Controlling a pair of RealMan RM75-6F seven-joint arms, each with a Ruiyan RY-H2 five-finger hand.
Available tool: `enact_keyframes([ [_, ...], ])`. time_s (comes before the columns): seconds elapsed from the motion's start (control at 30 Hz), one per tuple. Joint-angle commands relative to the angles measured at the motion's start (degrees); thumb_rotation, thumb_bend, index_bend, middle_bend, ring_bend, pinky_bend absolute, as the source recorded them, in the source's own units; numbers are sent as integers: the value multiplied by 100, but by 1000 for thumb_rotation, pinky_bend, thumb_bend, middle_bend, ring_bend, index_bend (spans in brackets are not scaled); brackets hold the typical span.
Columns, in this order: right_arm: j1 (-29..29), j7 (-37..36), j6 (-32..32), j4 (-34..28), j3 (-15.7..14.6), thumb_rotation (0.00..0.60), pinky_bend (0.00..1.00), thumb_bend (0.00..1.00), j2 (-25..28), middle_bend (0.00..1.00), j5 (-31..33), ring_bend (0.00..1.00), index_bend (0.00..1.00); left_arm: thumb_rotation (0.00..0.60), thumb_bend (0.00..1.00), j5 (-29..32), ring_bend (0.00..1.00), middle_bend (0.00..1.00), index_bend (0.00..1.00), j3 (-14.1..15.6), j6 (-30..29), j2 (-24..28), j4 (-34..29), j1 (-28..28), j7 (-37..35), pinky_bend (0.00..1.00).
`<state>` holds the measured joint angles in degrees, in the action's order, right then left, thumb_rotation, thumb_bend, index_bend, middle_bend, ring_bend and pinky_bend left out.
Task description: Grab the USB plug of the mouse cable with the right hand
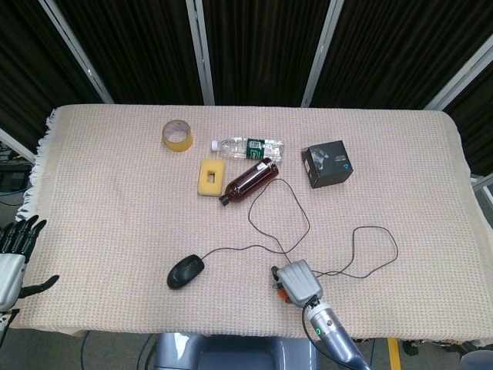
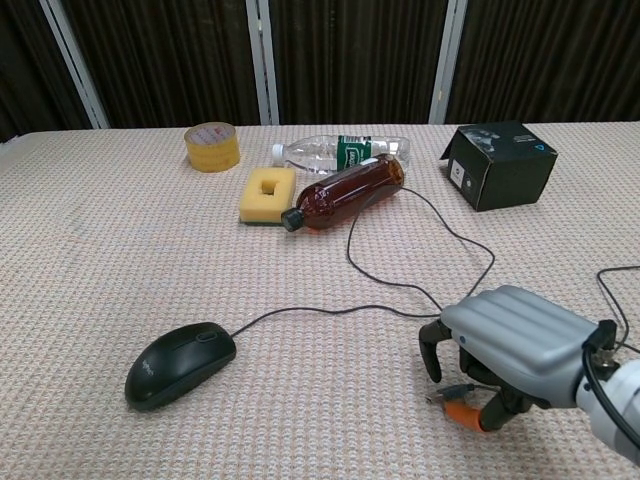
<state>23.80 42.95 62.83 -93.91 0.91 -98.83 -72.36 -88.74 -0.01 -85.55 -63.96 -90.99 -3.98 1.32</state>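
The black mouse (image 1: 186, 271) (image 2: 180, 364) lies near the table's front edge. Its thin black cable (image 1: 279, 223) (image 2: 400, 285) loops back toward the bottles and returns to the front. My right hand (image 1: 298, 281) (image 2: 515, 345) arches over the cable's end, palm down. The silver USB plug (image 2: 438, 398) sticks out to the left from under the hand, lying between the orange-tipped thumb (image 2: 465, 412) and the curled fingers (image 2: 432, 358). My left hand (image 1: 14, 254) hangs off the table's left edge with its fingers spread and nothing in them.
At the back stand a tape roll (image 1: 177, 136) (image 2: 212, 146), a yellow sponge (image 1: 210, 176) (image 2: 267, 194), a clear bottle (image 1: 249, 146) (image 2: 340, 151), a brown bottle (image 1: 251, 179) (image 2: 346, 191) and a black box (image 1: 326, 163) (image 2: 499, 164). More cable (image 1: 373, 250) loops right of the hand.
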Motion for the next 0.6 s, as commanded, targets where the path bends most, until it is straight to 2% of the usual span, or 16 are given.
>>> enact_keyframes([
  [0.03,7,21,7,30,-18,600,793,287,-18,1000,23,975,534,600,84,-3,0,0,0,2,0,2,-5,0,0,0],
  [0.27,-38,-203,147,125,-52,600,793,351,-103,1000,-48,974,705,600,84,6,0,0,0,-1,2,6,-10,0,-23,0],
  [0.5,-30,-561,267,15,-23,600,793,352,-76,1000,-294,975,730,600,83,11,0,0,0,-1,1,6,-9,2,-25,0],
  [0.6,-36,-837,373,-130,94,600,792,354,-38,1000,-375,972,724,600,82,18,0,0,0,-1,9,9,-14,1,-25,0],
])
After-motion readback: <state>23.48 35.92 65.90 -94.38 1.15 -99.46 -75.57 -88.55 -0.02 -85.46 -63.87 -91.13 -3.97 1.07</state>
